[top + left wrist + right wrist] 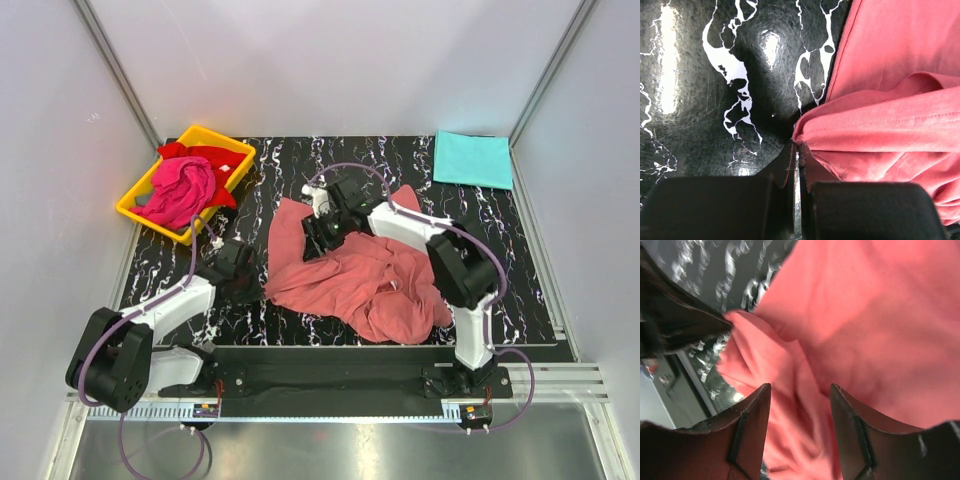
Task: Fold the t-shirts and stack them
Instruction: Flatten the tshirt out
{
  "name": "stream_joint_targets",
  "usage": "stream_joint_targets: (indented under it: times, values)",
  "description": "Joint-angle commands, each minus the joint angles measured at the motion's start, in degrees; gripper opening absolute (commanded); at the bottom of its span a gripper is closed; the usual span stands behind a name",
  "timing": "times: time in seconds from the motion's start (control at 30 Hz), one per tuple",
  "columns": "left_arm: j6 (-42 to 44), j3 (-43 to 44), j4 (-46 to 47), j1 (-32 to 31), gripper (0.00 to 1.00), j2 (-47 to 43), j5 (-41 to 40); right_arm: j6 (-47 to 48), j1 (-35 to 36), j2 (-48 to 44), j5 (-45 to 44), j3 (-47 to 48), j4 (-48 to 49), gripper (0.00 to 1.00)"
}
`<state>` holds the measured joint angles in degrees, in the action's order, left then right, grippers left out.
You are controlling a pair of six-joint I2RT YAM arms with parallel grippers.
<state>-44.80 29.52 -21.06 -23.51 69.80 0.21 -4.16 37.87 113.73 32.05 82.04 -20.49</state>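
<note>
Because my left fingers (pixel 790 159) pinch the hem of the salmon-pink t-shirt (pixel 350 285), seemingly anchoring it, my right fingers (pixel 756 415) hover spread over its crumpled middle.

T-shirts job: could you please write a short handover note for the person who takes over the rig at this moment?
Left gripper: shut on an edge of the pink shirt.
Right gripper: open, close over the same shirt, holding nothing.
Things: the pink shirt lies crumpled mid-table. The turquoise shirt lies folded flat at the far right corner. The magenta shirt and red shirt are bunched in the tray, far left.
Done: turquoise folded.
Left: fold pink, magenta and red, then stack all four.
</note>
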Motion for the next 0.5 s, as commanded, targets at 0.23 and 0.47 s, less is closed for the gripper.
stream_joint_targets:
  times: [0.23, 0.47]
  values:
    - [2.34, 3.25, 1.12, 0.22, 0.05, -2.21, 2.43, 7.43, 2.12, 5.99, -1.52, 6.13, -6.07, 0.17]
    - [7.79, 21.35, -5.57, 0.65, 0.72, -2.67, -9.06, -2.24, 2.12, -18.52, -21.23, -10.30, -4.38, 0.00]
